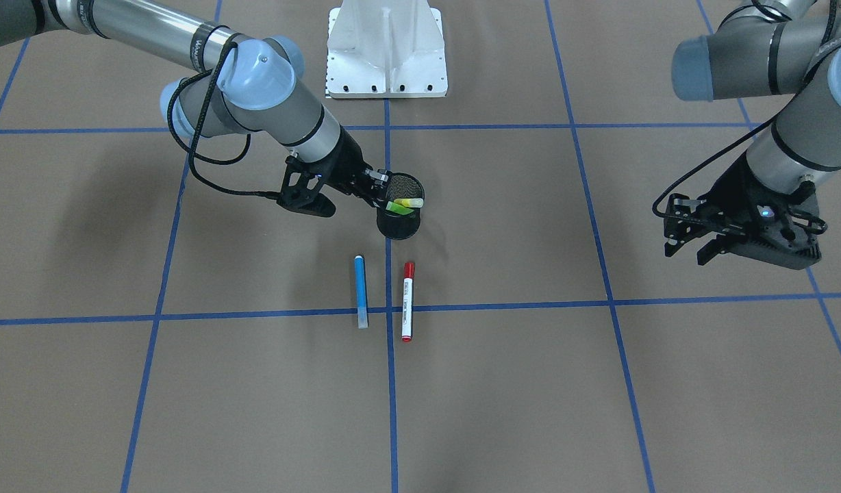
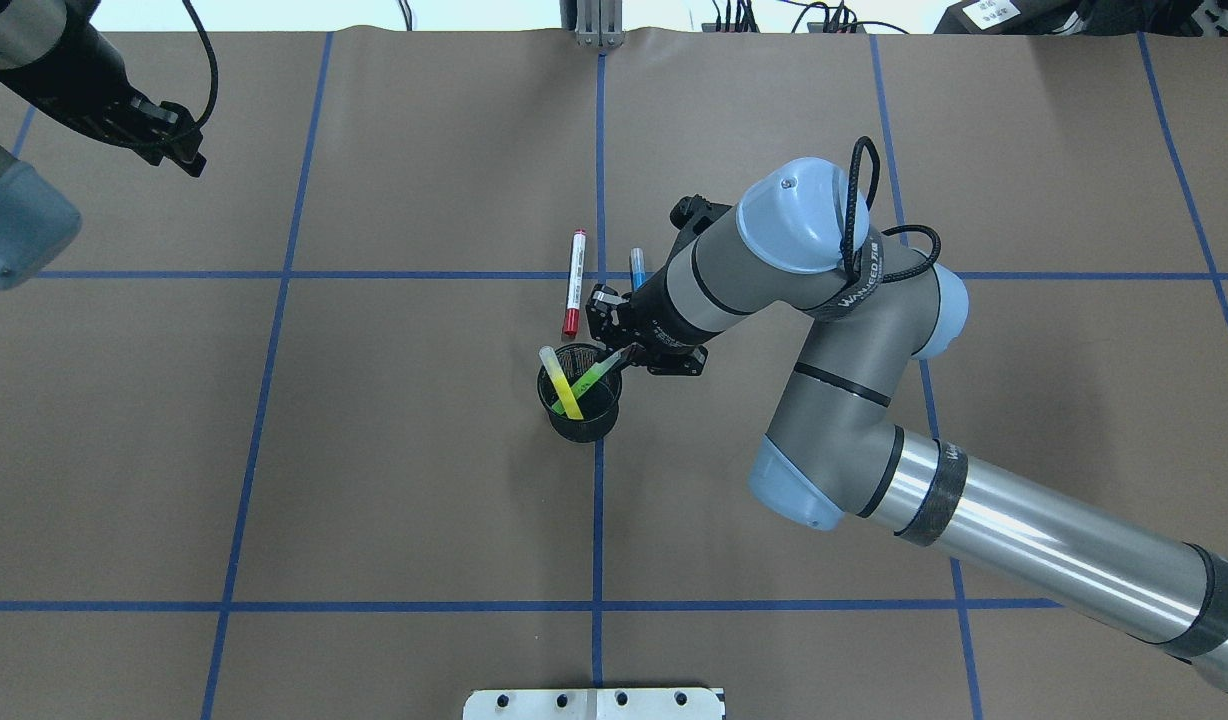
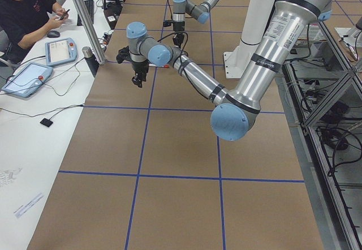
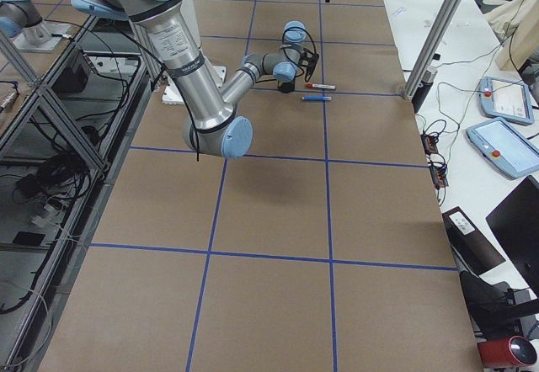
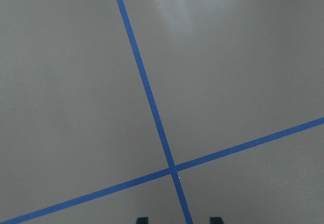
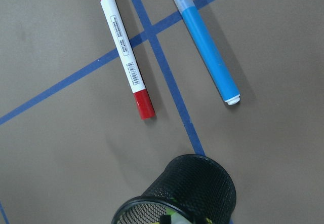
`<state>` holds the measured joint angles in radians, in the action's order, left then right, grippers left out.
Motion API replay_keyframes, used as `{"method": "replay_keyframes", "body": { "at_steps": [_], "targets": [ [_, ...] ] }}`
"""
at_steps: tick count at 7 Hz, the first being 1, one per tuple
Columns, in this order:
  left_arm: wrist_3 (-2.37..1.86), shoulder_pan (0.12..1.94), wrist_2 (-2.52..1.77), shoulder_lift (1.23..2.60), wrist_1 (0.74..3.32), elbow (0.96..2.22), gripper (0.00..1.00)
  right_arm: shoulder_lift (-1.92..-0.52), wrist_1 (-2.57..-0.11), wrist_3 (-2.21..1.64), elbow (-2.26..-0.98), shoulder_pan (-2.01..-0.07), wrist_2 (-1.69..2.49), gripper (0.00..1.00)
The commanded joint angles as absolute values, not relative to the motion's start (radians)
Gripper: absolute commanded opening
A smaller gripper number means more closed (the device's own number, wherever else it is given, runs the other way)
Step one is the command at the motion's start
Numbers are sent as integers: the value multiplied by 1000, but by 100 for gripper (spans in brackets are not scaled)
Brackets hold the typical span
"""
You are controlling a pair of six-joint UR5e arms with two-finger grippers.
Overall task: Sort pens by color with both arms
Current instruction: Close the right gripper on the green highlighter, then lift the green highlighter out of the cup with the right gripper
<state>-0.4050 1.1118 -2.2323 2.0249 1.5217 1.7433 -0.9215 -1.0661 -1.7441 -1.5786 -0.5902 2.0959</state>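
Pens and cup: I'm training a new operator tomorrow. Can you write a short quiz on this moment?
1. Fill in: the blue pen and red pen lie on the ___.
2. Multiple choice: which pens stand in the cup? A) blue pen, red pen B) green pen, yellow pen C) blue pen, green pen
3. True or false: the left gripper is open, far from the cup.
Key: 1 table. 2 B. 3 true.
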Motion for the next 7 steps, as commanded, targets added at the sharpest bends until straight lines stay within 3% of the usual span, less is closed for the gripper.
{"method": "replay_keyframes", "body": {
  "at_steps": [1,7],
  "targets": [
    [-406,1100,-2227,2025,1522,1738,51,-920,-1078,-1744,-1606,-636,2168,3],
    [-414,1071,-2227,2025,1523,1735,54,-878,-1094,-1698,-1597,-799,2316,5]
  ]
}}
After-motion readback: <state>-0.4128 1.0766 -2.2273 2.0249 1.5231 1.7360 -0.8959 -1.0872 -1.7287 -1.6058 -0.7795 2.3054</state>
